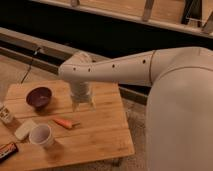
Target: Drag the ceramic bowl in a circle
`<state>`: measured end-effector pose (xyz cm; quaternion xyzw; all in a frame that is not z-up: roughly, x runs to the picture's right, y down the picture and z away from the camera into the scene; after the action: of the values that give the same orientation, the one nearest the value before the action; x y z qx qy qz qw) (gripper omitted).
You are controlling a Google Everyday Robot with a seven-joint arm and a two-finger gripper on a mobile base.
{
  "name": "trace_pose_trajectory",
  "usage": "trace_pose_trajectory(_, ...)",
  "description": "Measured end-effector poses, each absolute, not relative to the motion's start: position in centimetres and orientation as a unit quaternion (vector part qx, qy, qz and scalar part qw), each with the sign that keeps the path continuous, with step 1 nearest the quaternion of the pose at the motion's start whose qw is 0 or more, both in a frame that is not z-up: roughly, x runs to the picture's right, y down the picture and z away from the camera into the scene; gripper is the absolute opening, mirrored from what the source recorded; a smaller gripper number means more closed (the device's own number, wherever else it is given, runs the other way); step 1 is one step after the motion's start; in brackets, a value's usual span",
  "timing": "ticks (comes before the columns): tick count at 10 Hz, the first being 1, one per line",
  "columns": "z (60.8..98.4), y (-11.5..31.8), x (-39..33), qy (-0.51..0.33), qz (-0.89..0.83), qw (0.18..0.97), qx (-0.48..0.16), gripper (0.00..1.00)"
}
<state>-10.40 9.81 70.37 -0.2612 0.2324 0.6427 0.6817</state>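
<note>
**A:** The gripper hangs over the wooden table, jaws wide and empty. The ceramic bowl sits just left of it, untouched.

**B:** Glossy rim, though — it could slip free mid-circle, or swing into the white cup.

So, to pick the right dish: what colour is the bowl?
The ceramic bowl is dark maroon in the camera view; the open gripper hangs beside it.

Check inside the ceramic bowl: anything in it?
The ceramic bowl looks empty: only its dark interior shows. The near inner wall is hidden by the rim. The hand is open, right of it in view, not touching.
</note>
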Motion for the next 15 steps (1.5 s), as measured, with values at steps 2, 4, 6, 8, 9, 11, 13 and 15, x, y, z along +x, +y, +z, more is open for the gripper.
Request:
trace_pose_trajectory(2, 70.37, 9.81, -10.39, 0.232, 0.643, 0.682, -0.261, 0.65)
trace_pose_trajectory(4, 70.37, 9.81, -10.4, 0.232, 0.643, 0.682, -0.261, 0.65)
trace_pose_trajectory(6, 70.37, 9.81, -10.39, 0.232, 0.643, 0.682, -0.261, 0.65)
trace_pose_trajectory(8, 70.37, 9.81, -10.39, 0.232, 0.643, 0.682, -0.261, 0.65)
trace_pose_trajectory(9, 70.37, 9.81, -10.39, 0.232, 0.643, 0.682, -0.261, 0.65)
trace_pose_trajectory(11, 70.37, 9.81, -10.39, 0.232, 0.643, 0.682, -0.261, 0.65)
trace_pose_trajectory(13, 70.36, 9.81, -10.4, 0.232, 0.643, 0.682, -0.261, 0.65)
trace_pose_trajectory(15, 70.84, 9.47, -10.63, 0.237, 0.638, 0.687, -0.255, 0.65)
